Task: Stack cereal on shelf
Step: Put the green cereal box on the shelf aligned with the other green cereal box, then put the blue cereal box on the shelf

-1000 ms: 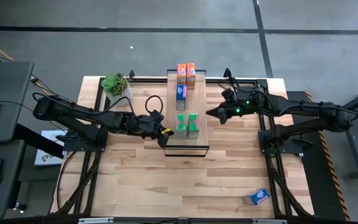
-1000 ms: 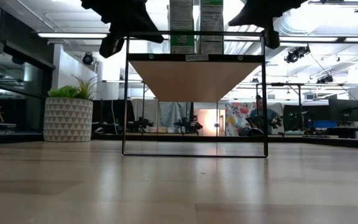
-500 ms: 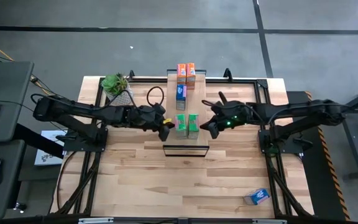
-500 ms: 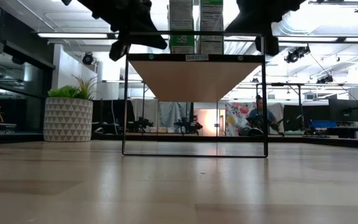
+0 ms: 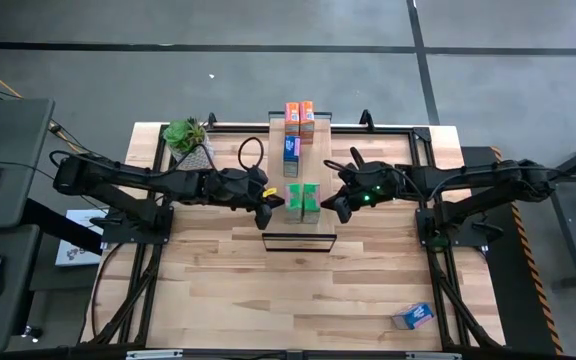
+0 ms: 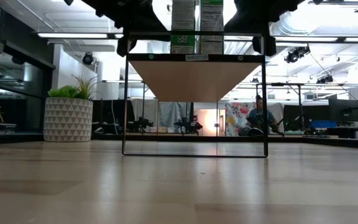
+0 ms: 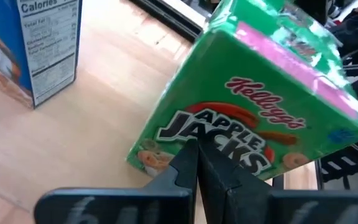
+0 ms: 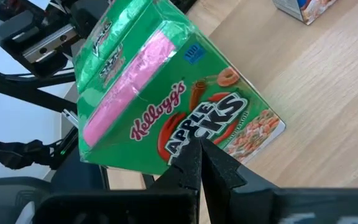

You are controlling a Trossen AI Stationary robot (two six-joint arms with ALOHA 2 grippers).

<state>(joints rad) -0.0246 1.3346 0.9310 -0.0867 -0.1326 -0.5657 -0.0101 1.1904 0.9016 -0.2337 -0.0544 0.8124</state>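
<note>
On the shelf [image 5: 277, 131], a light-wood plank on a black frame standing in the middle of the surface [image 5: 218, 290], two green Apple Jacks boxes [image 5: 304, 201] stand side by side near the plank's front end. The left pincer [image 5: 271, 203] sits just beside them on one side with its fingers closed together, tips pointed at the box face. The right pincer [image 5: 334, 204] mirrors it from the other side, fingers likewise closed, nothing held in either. In both wrist views the closed tips lie right against a green box; whether they actually touch is unclear. Farther back on the plank stands one blue box [image 5: 291, 149], and at the far end two orange boxes [image 5: 299, 116]. A second blue box [image 5: 413, 316] lies on the surface near its front right corner. A potted plant [image 5: 187, 138] stands at the back left
</note>
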